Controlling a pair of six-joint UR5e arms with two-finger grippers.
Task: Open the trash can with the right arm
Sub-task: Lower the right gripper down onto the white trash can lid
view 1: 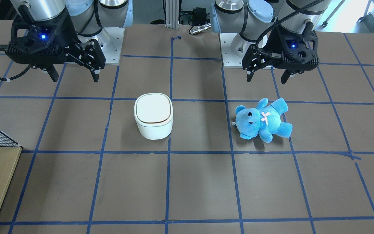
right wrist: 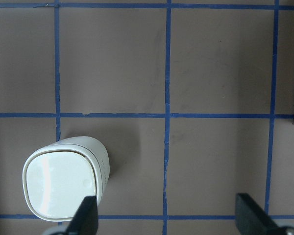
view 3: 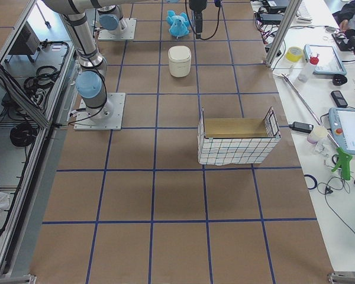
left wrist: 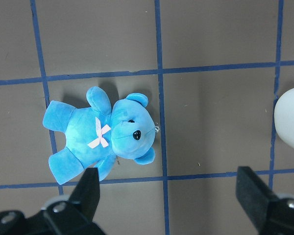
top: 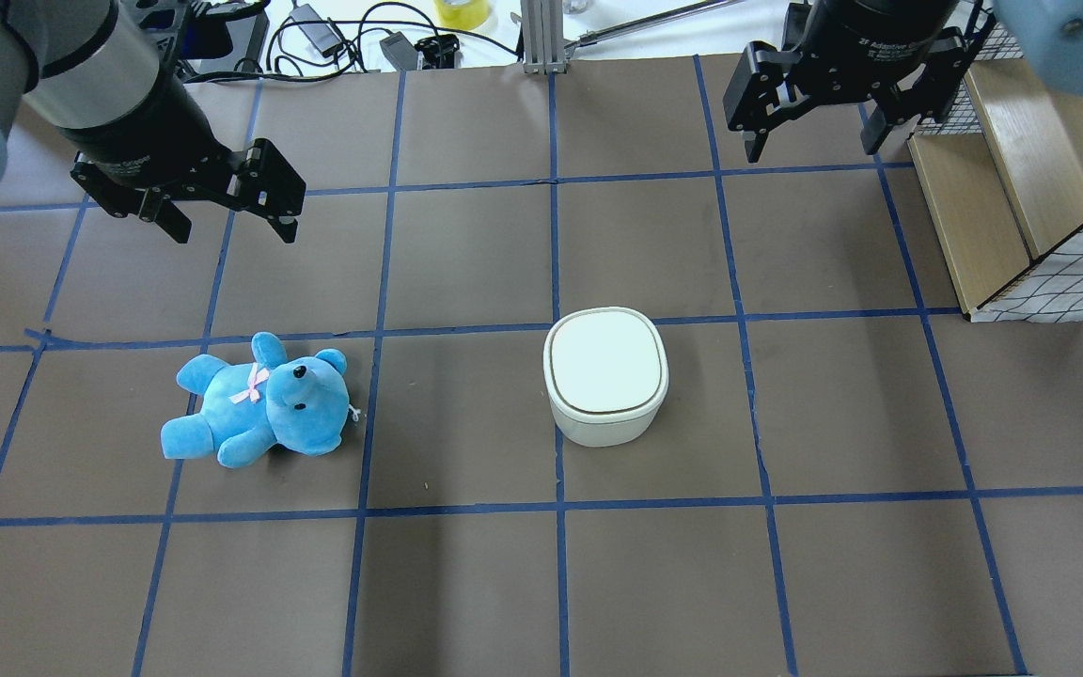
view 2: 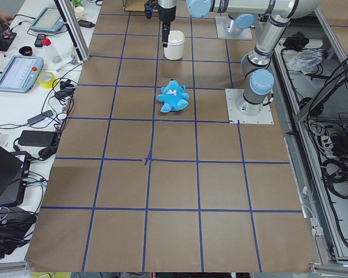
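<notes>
The white trash can (top: 606, 376) stands near the middle of the table with its flat lid shut; it also shows in the front view (view 1: 153, 115) and the right wrist view (right wrist: 66, 178). My right gripper (top: 810, 150) is open and empty. It hangs above the table, far behind and to the right of the can, as the top view and its wrist view (right wrist: 166, 215) show. My left gripper (top: 233, 235) is open and empty, above and behind a blue teddy bear (top: 259, 400).
The teddy (view 1: 263, 119) lies on its back to the left of the can, about one grid square away. A wire-mesh basket with wooden boards (top: 1049, 273) stands at the table's right edge. Blue tape lines grid the brown table (top: 466, 583).
</notes>
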